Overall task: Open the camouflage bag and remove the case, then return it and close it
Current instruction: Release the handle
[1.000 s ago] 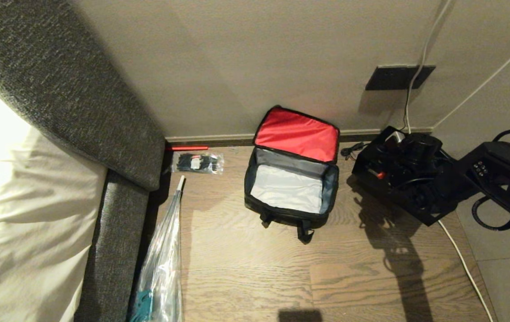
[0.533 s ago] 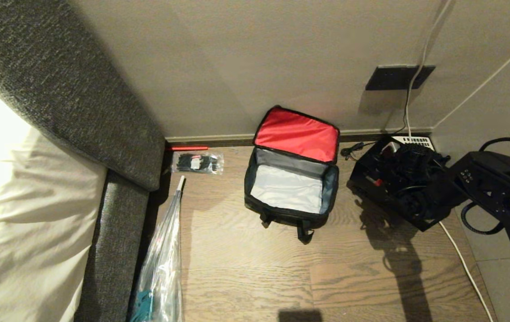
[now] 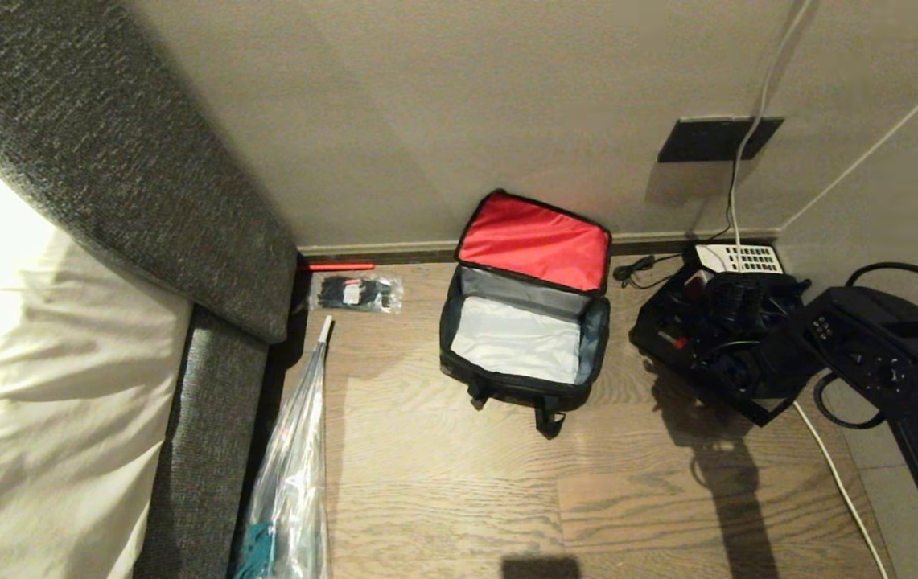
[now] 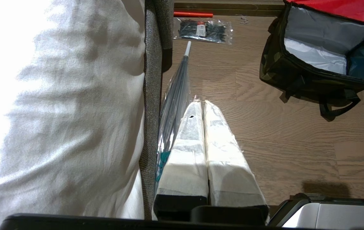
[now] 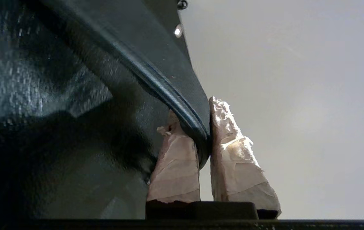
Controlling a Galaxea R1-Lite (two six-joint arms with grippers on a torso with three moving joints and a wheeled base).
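Case out of bag, held clear to the right

Case (image 3: 720, 342): black box, gripped by the right gripper (image 5: 204, 140), whose padded fingers (image 5: 233, 153) are clamped on a black rounded edge or handle of it. Against the pictures of a second ago it has been lowered a little, uncovering a white ribbed block (image 3: 736, 257) at the skirting. Judgement: removal is done; letting go of the case comes next.

Camouflage bag (image 3: 523, 322): on the wooden floor by the wall, unmoved, lid thrown back with red lining showing, pale interior empty.

Left gripper (image 4: 204, 127): parked low beside the bed edge, fingers pressed together, holding nothing.

Other items: folded clear umbrella (image 3: 294, 466); packet of black cable ties (image 3: 356, 293).

Not legible: whether the case rests on the floor or hangs above it; its far side is masked by the right arm; the grip point cannot be seen from the head camera; the bag's zipper pull is not visible.
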